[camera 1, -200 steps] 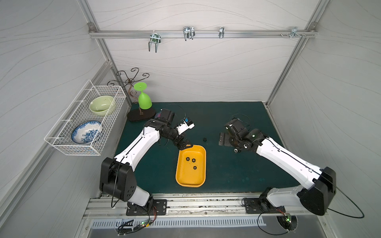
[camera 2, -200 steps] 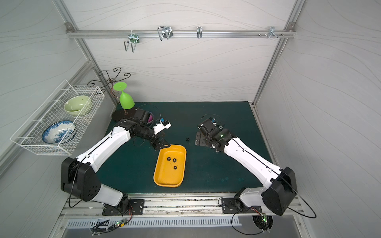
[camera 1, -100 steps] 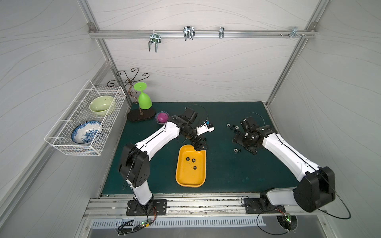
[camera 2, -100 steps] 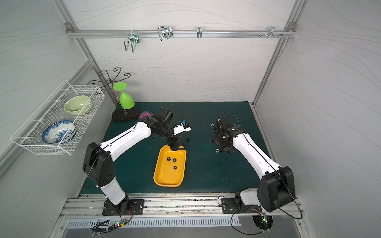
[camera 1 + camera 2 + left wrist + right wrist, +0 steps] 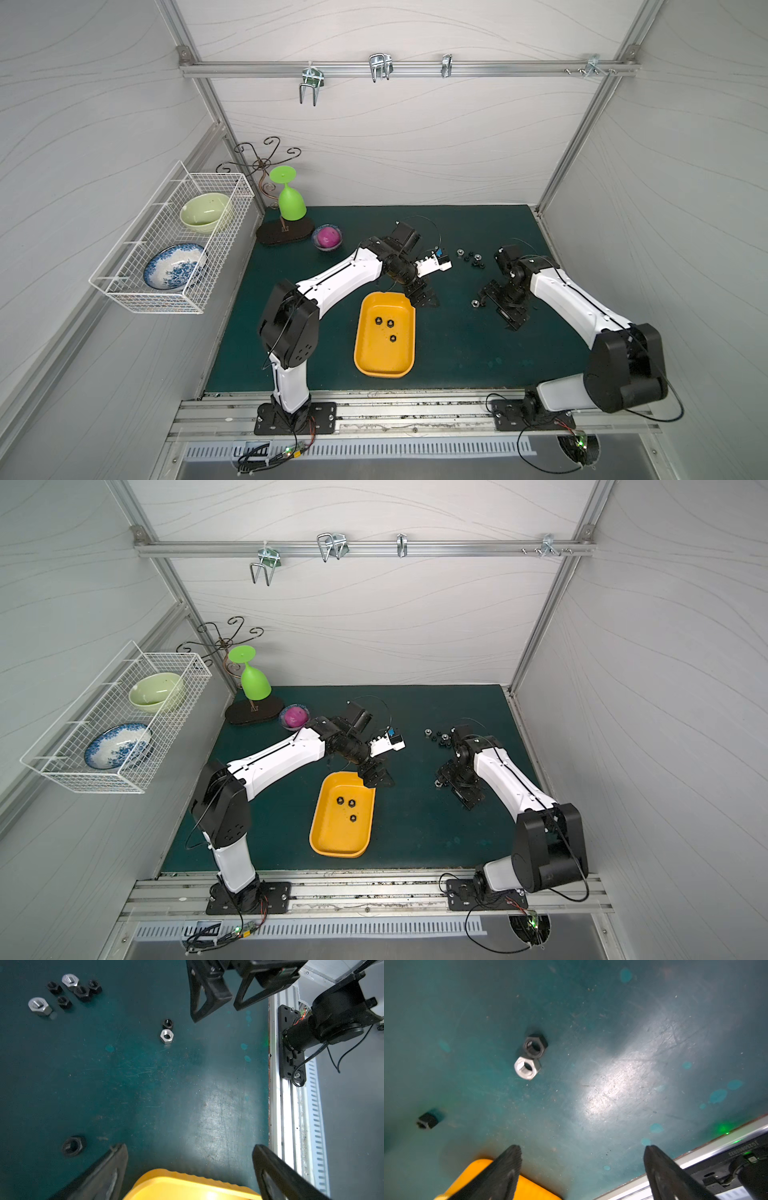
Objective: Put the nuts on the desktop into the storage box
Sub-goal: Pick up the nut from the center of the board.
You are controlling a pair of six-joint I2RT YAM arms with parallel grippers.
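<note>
**Top views.** In both top views the yellow storage box (image 5: 361, 332) lies near the middle of the teal table (image 5: 457, 365), with three black nuts (image 5: 390, 323) inside. The left pincer (image 5: 422, 296), spread wide, hangs at the box's far right corner. The right pincer (image 5: 496, 307), likewise spread, sits low beside a silver nut (image 5: 475, 303). A cluster of nuts (image 5: 471, 255) lies farther back on the table.

**Left wrist view.** The left pincer's fingers (image 5: 108, 1167) flank a corner of the storage box. A lone black nut (image 5: 73, 1146) rests on the table just beside one finger.

**Right wrist view.** The right pincer's fingers (image 5: 506, 1167) stand wide apart over bare table. Ahead of them, a paired black nut (image 5: 535, 1045) touches the silver nut. A corner of the storage box shows beside one finger.
</note>
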